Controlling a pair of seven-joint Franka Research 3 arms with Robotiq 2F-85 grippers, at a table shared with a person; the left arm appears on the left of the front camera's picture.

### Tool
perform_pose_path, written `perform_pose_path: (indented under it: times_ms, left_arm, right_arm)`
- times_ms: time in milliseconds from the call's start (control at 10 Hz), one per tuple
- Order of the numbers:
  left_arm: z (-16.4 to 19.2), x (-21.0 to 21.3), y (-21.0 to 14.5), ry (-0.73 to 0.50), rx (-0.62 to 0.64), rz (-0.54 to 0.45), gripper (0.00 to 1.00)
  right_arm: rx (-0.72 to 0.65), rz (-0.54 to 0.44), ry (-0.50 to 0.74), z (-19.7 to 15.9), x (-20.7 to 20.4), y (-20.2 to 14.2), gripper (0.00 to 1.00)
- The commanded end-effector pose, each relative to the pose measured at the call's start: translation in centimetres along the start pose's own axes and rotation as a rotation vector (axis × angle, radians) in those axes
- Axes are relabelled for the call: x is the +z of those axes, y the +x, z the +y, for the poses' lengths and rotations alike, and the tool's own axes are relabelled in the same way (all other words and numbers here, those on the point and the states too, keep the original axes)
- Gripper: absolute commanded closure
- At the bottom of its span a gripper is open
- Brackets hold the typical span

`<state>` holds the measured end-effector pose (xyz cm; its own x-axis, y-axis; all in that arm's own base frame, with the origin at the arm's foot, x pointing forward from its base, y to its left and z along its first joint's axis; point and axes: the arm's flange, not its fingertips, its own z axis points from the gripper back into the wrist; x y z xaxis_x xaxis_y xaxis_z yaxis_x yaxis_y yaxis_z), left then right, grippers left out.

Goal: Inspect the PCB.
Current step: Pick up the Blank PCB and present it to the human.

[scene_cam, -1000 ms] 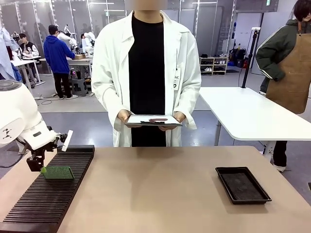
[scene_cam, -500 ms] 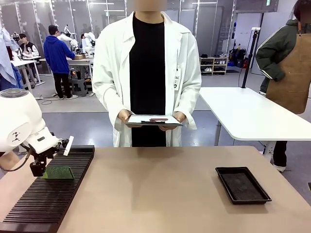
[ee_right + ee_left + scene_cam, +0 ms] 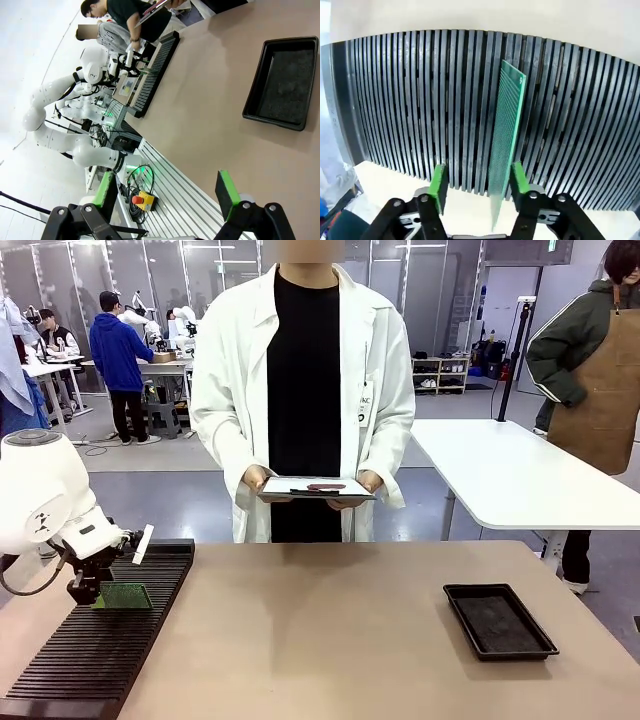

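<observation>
At the left of the table (image 3: 320, 640), the PCB (image 3: 122, 595) is being held upright on its edge by a slot of the black ribbed rack (image 3: 100, 660), in the rack's far half. The PCB is being straddled by the left gripper (image 3: 88, 588), by which its left end is being partly hidden. The jaws are being shown spread and unclamped in the wrist view, with the PCB close beside one green pad (image 3: 519, 177) and clear of the other. Across the middle, a clipboard (image 3: 315, 487) is being gripped in both hands by a person in a white coat. Farther right, a black tray (image 3: 498, 620) is being supported by the table. The right gripper (image 3: 165, 192) is being shown wide open above the tabletop, grasping nothing
</observation>
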<state>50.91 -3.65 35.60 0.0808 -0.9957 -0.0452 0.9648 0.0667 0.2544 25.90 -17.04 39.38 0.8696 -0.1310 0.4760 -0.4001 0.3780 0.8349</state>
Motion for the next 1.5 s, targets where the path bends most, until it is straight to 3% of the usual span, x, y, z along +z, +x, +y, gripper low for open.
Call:
perform_pose_path:
  times_ms: [0, 600, 800, 1000, 1100, 1300, 1400]
  left_arm:
    - [0.9, -0.1, -0.5, -0.019, -0.02, -0.005, 1.0]
    - [0.7, 0.6, -1.0, -0.049, -0.024, -0.002, 1.0]
    - [0.3, 3.3, -1.8, -0.044, -0.014, -0.033, 1.0]
    - [0.3, 8.4, -3.4, -0.068, 0.128, -0.058, 1.0]
    - [-0.1, 10.3, -4.3, -0.083, 0.174, -0.148, 1.0]
    - [-1.1, 10.5, -5.4, -0.328, 0.429, -0.427, 1.0]
    - [-2.5, 10.1, -4.9, -0.395, 0.522, -0.541, 1.0]
  right_arm:
    - [0.022, -0.011, 0.009, 0.0, 0.0, 0.1, 0.0]
    - [0.022, -0.011, 0.009, 0.0, 0.0, 0.1, 0.0]
    - [0.022, -0.011, 0.009, 0.0, 0.0, 0.1, 0.0]
    - [0.022, -0.011, 0.009, 0.0, 0.0, 0.1, 0.0]
    - [0.022, -0.011, 0.009, 0.0, 0.0, 0.1, 0.0]
    - [0.022, -0.011, 0.009, 0.0, 0.0, 0.1, 0.0]
    - [0.022, -0.011, 0.009, 0.0, 0.0, 0.1, 0.0]
